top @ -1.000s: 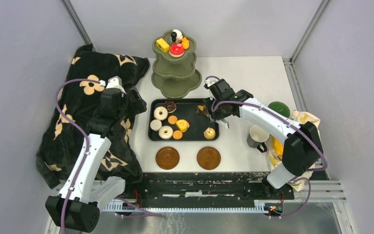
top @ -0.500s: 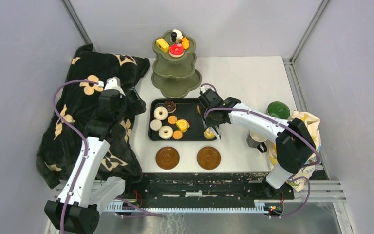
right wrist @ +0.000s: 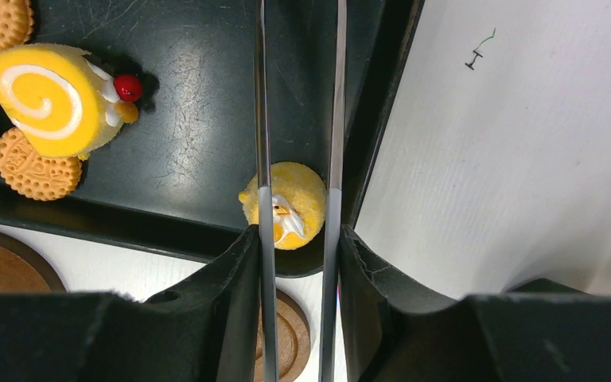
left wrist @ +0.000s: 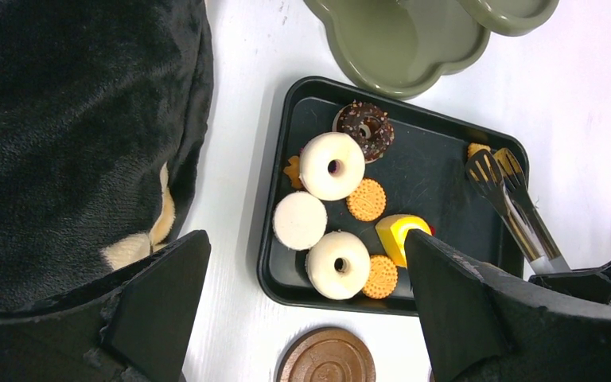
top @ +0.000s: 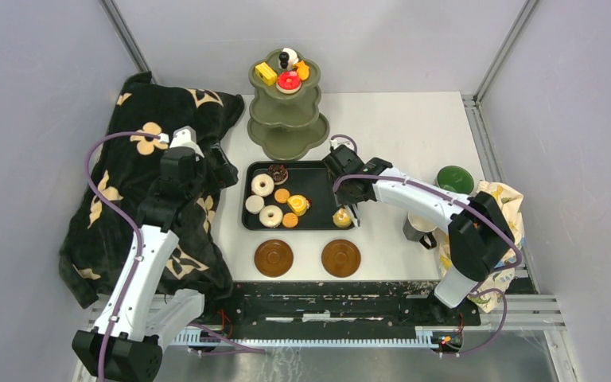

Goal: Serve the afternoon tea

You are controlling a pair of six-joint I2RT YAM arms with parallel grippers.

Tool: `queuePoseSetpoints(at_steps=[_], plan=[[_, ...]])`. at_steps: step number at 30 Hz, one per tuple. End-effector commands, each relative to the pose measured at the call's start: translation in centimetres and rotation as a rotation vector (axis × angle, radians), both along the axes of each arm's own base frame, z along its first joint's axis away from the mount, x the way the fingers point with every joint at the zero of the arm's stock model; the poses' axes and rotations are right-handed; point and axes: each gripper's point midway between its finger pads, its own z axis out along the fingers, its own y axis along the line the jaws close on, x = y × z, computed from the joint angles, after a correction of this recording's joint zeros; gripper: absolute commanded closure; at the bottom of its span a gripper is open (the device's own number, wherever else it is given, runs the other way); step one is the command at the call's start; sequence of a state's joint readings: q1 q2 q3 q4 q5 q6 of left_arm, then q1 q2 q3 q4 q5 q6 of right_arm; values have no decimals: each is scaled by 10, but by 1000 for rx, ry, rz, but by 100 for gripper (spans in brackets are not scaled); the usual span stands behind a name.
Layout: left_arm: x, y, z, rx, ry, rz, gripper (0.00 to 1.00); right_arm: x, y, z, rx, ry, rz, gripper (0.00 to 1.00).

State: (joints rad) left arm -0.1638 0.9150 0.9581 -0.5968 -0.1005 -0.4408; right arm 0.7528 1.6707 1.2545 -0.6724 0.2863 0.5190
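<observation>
Clamping metal tongs astride the tray's near-right yellow cake, my right pincer; only the stand's top tier is stocked.

Fuzzy black plush cloth blanket, scuffed matt black tray with fine scratches, thin shiny metal tongs, smooth white tabletop, matt olive-green stand, wood-look brown saucer, smooth satin white-iced donuts, rough-textured biscuit cookies, grainy yellow sponge-like cake

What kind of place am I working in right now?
Probably a lab test cell, not a real café: grey panel walls on aluminium framing, a white table, and toy pastries laid on a black tray.
</observation>
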Motion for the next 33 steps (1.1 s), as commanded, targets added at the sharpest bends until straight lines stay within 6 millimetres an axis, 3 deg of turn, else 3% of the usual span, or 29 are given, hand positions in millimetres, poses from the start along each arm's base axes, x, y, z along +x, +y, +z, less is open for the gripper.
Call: queuePoseSetpoints(at_steps=[1,11,19,26,33], plan=[[2,-4,12,-24,-43,-11,1,8,5,28,60,-84,4,76],[-9,-35,2,-175,-32,-118,1,-14,6,51,139,-85,96,96],[-12,-30,-21,-123,57,-112,1,-28,6,66,194,-107,158,99],[-8,-27,-44,-106,96,-99,1,-19,46,82,320,-163,219,99],[-12,-35,-24,-128,42,-154,1,6,88,86,353,-194,211,99]])
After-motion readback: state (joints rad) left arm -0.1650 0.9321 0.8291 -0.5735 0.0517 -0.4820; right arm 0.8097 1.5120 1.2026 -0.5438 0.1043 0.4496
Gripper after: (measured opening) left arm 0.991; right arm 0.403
